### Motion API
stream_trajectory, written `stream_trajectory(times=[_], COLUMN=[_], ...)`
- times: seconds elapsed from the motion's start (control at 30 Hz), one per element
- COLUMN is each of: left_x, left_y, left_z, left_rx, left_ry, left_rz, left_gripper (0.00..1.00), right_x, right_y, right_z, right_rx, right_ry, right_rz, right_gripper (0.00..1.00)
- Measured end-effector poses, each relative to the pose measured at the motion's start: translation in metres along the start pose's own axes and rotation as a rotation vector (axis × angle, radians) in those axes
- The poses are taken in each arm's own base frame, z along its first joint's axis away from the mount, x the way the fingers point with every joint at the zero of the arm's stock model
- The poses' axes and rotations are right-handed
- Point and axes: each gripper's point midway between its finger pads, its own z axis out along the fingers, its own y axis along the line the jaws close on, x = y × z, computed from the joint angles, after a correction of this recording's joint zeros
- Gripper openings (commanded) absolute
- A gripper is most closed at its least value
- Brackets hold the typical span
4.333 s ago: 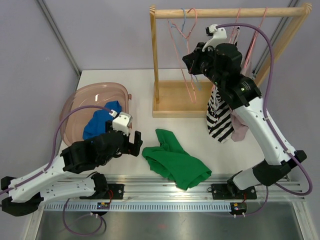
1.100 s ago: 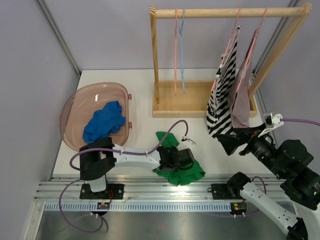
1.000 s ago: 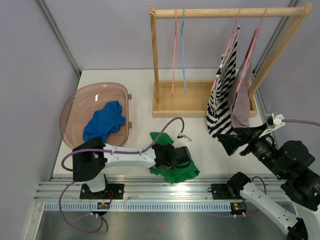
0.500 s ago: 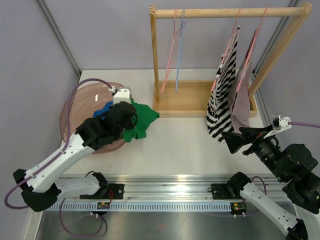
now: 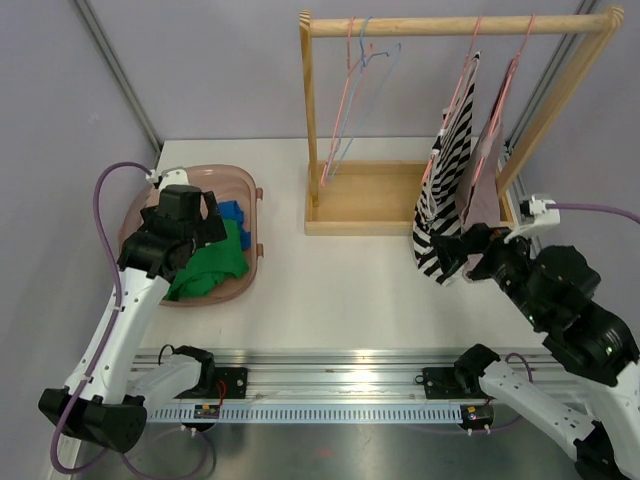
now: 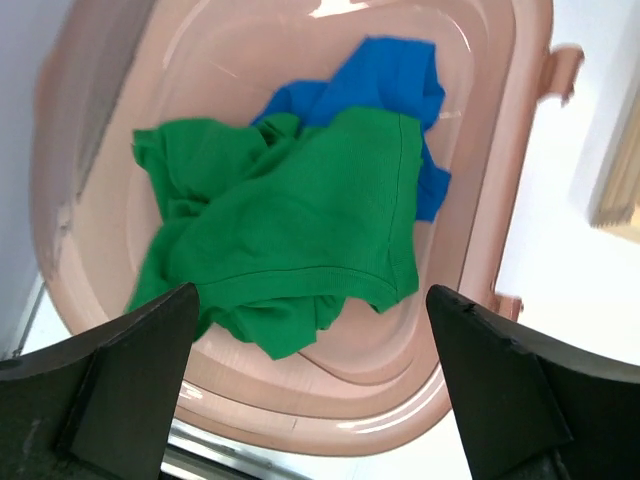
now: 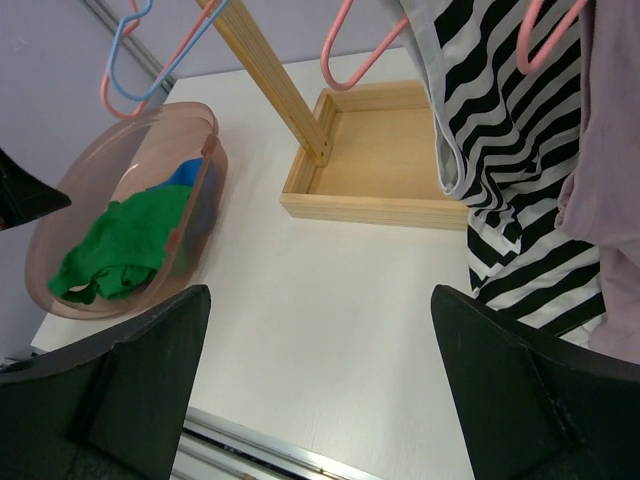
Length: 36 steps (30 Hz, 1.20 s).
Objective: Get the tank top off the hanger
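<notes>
Now the striped tank top (image 5: 447,190) hangs lengthwise down from its pink hanger (image 7: 370,55) on the rack's right side, just beyond my right fingers (image 5: 458,258), which are wide apart and empty. My left fingers (image 5: 205,222), also apart and empty, hover over the basin (image 5: 248,262), well apart.

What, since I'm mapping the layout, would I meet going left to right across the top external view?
First the pink basin → empty hangers → striped tank top → mauve garment.

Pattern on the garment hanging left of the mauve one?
The tank top has black and white stripes; clearest in right wrist view.
</notes>
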Motion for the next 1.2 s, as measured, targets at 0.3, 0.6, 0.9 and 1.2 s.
stream_trajectory(times=[0.3,0.6,0.9,1.2], left_x=[0.036,0.035,0.043,0.046], left_y=[-0.025,-0.041,-0.054,-0.061], left_z=[-0.021,-0.049,-0.049,-0.05], left_rx=[0.298,0.482,0.536,0.57], left_ry=[-0.042,-0.137,-0.111,-0.092], left_rz=[0.012,0.001,0.029,0.043], left_gripper=[0.99,0.99,0.99,0.99], right_x=[-0.035,-0.096,-0.135,-0.138], right_y=[0.006,0.005,-0.039,-0.07], right_z=[0.067,0.128,0.18,0.221], right_rx=[0.17,0.387,0.604,0.669], right_ry=[0.03,-0.05,-0.068,-0.015], right_rz=[-0.037,-0.134,-0.18,-0.205], right_gripper=[1.0,0.9,0.8,0.38])
